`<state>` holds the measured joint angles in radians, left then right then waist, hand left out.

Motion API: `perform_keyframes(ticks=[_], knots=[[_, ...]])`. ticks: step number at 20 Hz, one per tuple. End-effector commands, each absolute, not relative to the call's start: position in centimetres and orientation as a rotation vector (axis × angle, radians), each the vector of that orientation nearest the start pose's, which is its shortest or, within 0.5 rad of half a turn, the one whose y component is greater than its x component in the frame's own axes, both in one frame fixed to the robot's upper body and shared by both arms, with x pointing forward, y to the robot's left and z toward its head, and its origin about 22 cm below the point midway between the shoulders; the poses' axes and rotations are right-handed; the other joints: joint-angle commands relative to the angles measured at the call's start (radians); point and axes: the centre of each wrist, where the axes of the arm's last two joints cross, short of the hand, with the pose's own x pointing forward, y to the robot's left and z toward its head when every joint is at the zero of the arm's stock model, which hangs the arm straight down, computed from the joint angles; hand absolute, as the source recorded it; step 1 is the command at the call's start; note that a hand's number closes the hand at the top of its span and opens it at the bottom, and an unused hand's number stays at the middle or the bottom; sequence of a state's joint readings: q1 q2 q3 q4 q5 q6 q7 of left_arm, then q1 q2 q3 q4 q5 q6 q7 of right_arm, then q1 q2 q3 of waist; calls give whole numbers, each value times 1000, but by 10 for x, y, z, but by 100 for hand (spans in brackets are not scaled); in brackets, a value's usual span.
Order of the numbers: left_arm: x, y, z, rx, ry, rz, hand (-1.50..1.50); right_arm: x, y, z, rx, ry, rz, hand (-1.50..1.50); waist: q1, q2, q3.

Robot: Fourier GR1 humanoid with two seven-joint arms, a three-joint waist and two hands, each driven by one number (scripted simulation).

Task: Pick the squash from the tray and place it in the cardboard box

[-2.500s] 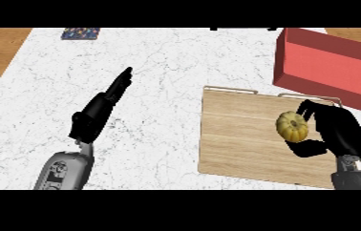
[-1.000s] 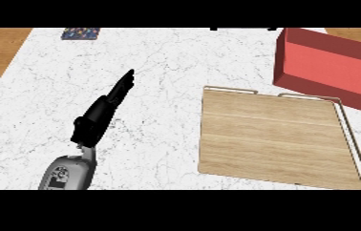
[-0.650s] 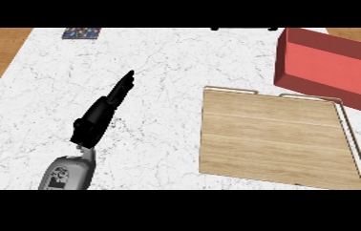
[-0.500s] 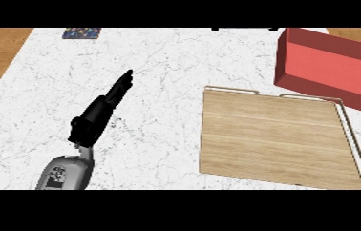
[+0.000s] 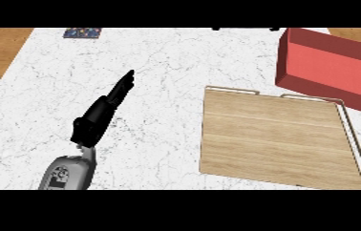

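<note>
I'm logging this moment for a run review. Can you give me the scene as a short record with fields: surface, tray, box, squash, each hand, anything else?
surface: white marbled counter
tray: wooden tray at the right, nothing visible on it
box: red box at the upper right, touching or just past the tray's far corner; its inside shows in part
squash: not visible in this view
left hand: left hand over the counter left of the tray, fingers straight, holding nothing
right hand: not in view
other: small dark patterned item at the counter's far left edge
</note>
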<state>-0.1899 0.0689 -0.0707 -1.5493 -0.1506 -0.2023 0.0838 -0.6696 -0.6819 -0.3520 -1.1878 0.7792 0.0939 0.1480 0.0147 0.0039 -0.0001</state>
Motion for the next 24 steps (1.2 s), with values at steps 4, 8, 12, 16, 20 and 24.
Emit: perform_keyframes(ticks=[4, 8, 12, 16, 20, 24], knots=[[284, 191, 37, -56, -1619, -457, 0, 385, -409, 183, -1350, -1352, 587, 150, 5, 2, 1], [288, 189, 32, -56, -1608, -479, 0, 399, -415, 168, -1342, -1288, 613, 150, 10, 4, 1], [289, 198, 42, -72, -1611, -489, 0, 397, -436, 148, -1181, -1223, 401, -150, 33, 13, 3], [292, 193, 47, -64, -1632, -463, 0, 392, -452, 144, -1073, -1233, 401, -150, 27, 12, 3], [282, 192, 44, -79, -1613, -480, 0, 390, -453, 130, -1035, -1340, 310, -150, 24, 10, 3], [290, 210, 49, -47, -1632, -477, 0, 383, -468, 142, -997, -1539, 82, -150, 10, 9, 4]])
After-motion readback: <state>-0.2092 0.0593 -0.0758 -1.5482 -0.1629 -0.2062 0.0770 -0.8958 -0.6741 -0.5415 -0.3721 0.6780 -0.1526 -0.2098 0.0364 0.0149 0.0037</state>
